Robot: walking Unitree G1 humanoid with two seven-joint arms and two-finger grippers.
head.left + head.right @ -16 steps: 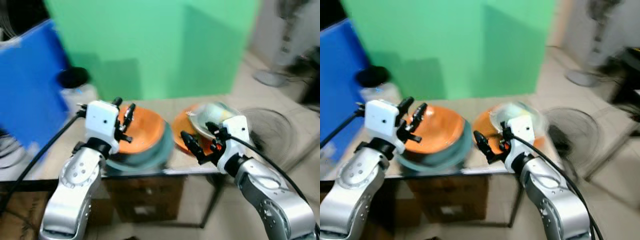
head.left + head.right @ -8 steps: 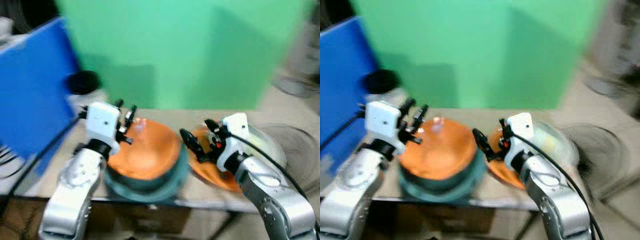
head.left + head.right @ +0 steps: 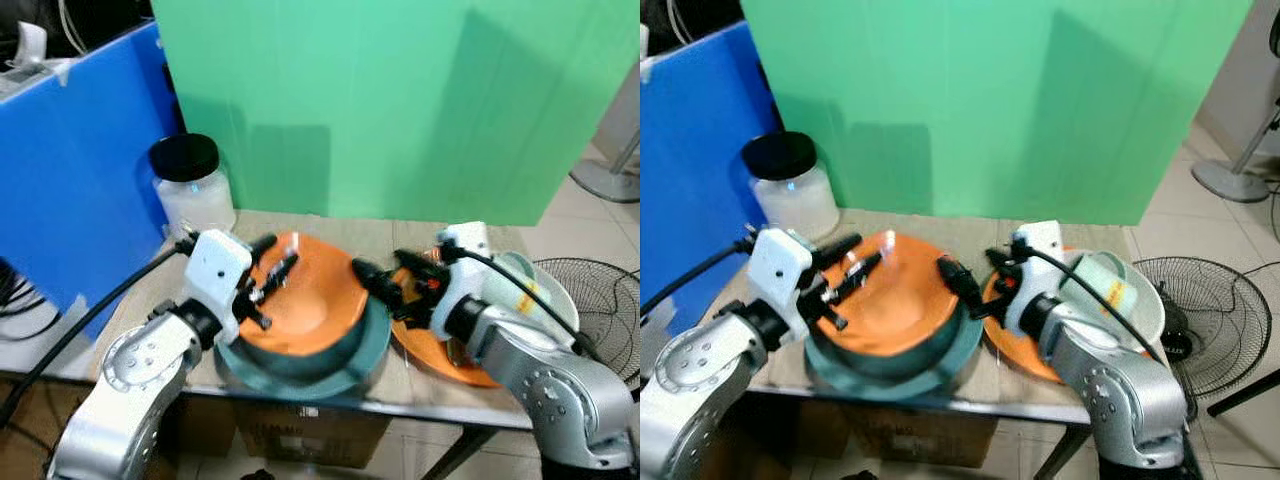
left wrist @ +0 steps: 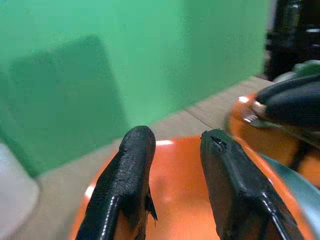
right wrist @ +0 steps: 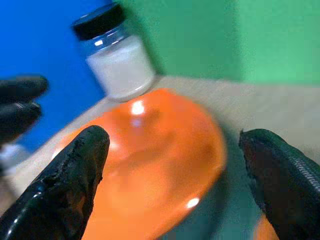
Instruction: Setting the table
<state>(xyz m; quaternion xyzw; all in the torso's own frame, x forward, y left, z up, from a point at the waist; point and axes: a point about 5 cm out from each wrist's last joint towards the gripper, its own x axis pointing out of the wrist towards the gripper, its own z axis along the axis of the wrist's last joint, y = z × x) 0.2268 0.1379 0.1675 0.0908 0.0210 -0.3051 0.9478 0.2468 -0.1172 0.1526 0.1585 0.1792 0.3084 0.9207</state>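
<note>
Two tools flank orange bowl point(image 3: 300, 300), mouth-up

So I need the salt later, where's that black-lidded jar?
The black-lidded jar stands at the table's back left corner, against the blue panel, behind the left gripper.

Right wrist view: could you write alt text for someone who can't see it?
Two black fingers of the right gripper, spread wide, frame an orange bowl nested in a teal one. Behind it a black-lidded jar of white powder stands on the table before blue and green panels.
</note>
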